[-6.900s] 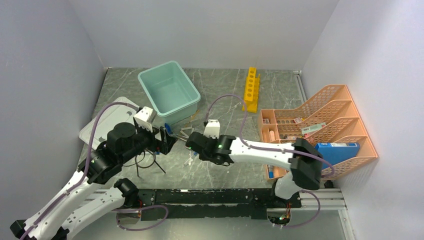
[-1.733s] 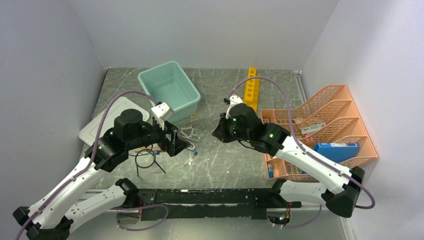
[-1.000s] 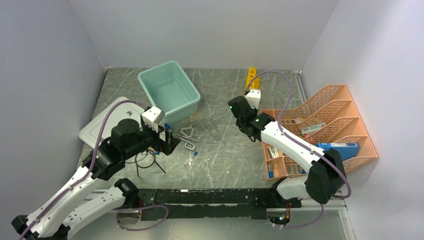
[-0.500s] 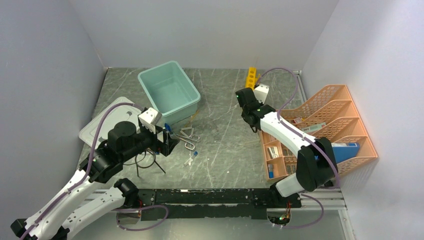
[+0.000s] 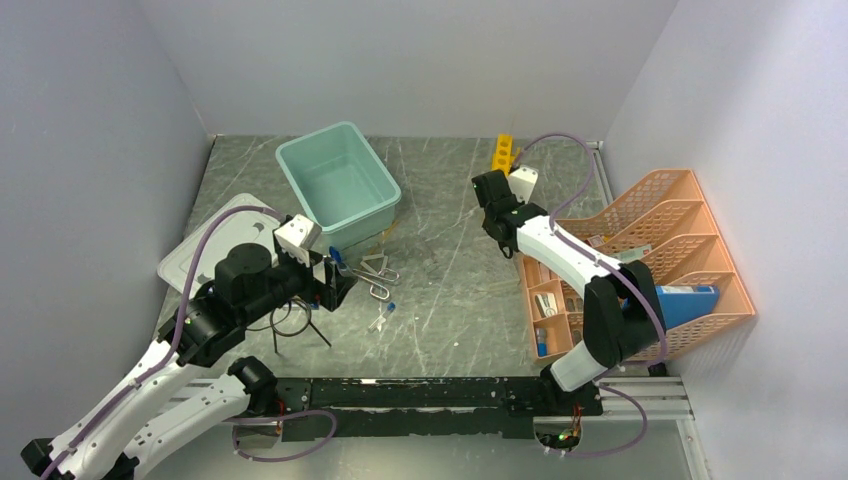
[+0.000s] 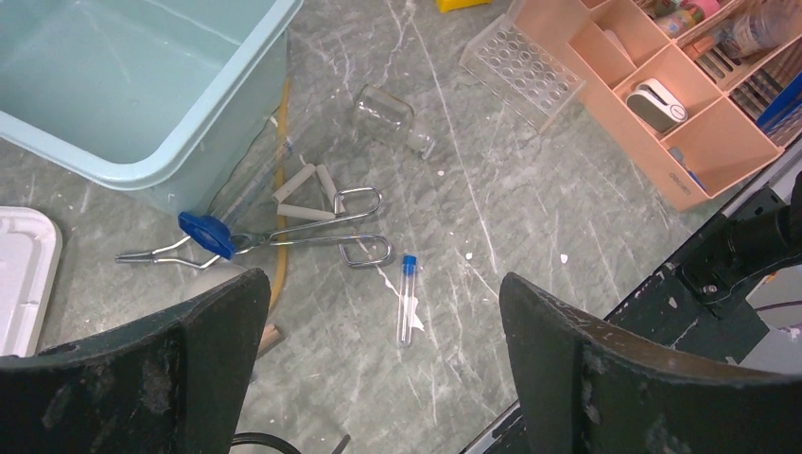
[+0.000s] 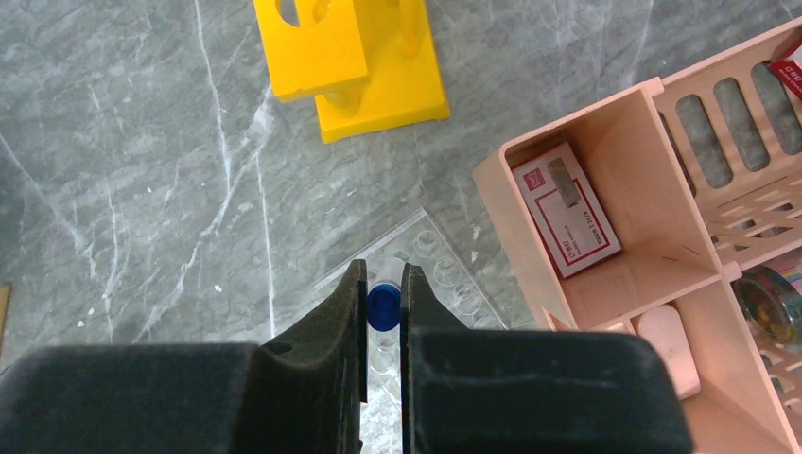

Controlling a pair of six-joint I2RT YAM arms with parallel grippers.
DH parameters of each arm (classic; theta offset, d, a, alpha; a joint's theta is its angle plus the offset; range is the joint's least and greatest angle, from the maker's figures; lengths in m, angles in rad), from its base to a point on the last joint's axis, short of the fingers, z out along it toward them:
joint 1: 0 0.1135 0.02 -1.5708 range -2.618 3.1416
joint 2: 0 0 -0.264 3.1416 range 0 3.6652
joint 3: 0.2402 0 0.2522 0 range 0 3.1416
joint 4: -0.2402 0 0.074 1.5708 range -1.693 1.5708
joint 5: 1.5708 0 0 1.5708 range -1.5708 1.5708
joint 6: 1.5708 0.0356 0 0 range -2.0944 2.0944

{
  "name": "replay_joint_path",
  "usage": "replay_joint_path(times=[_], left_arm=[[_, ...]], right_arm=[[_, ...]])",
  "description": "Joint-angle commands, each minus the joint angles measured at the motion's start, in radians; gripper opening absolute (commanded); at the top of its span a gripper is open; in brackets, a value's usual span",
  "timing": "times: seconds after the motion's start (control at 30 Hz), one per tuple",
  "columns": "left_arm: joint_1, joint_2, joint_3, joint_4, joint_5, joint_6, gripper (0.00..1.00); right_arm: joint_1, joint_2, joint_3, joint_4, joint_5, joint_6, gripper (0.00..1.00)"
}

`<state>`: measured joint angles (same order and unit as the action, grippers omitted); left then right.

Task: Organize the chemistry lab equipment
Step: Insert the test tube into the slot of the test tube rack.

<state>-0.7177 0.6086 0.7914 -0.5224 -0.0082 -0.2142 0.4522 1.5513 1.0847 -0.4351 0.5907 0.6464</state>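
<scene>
My right gripper (image 7: 383,284) is shut on a small blue-capped clear tube (image 7: 383,307) and holds it upright over a clear plastic tube tray (image 7: 454,284) beside the orange organiser. The yellow test-tube rack (image 7: 359,57) stands just beyond. My left gripper (image 6: 380,282) hangs open above the table, with nothing between its fingers. Under it lie another blue-capped tube (image 6: 407,298), silver metal tongs (image 6: 312,227), a tan hose (image 6: 281,189) and the end of a wooden stick (image 6: 270,336). The black ring stand (image 5: 290,320) sits beside the left arm.
A pale teal tub (image 5: 338,185) stands at the back left, its grey-white lid (image 5: 205,250) beside it. The orange mesh organiser (image 5: 640,250) with a blue box (image 5: 685,300) fills the right side. A small glass jar (image 6: 388,113) lies mid-table.
My right arm has swung from mid-table to the back right with the tube in its grip, settling over the clear tray. My left gripper drew back slightly and stays open.
</scene>
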Motion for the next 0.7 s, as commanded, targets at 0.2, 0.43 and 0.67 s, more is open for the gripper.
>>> replay_joint_path(times=[0.2, 0.43, 0.67], left_arm=[[0.0, 0.0, -0.004, 0.009, -0.026, -0.001, 0.95], [0.0, 0.002, -0.004, 0.009, -0.025, -0.002, 0.95], [0.0, 0.002, -0.004, 0.009, -0.027, -0.002, 0.95]], right_arm=[[-0.014, 0.018, -0.007, 0.028, -0.001, 0.025, 0.0], [-0.03, 0.021, -0.017, 0.035, 0.0, 0.03, 0.0], [-0.033, 0.037, -0.021, 0.038, -0.013, 0.031, 0.0]])
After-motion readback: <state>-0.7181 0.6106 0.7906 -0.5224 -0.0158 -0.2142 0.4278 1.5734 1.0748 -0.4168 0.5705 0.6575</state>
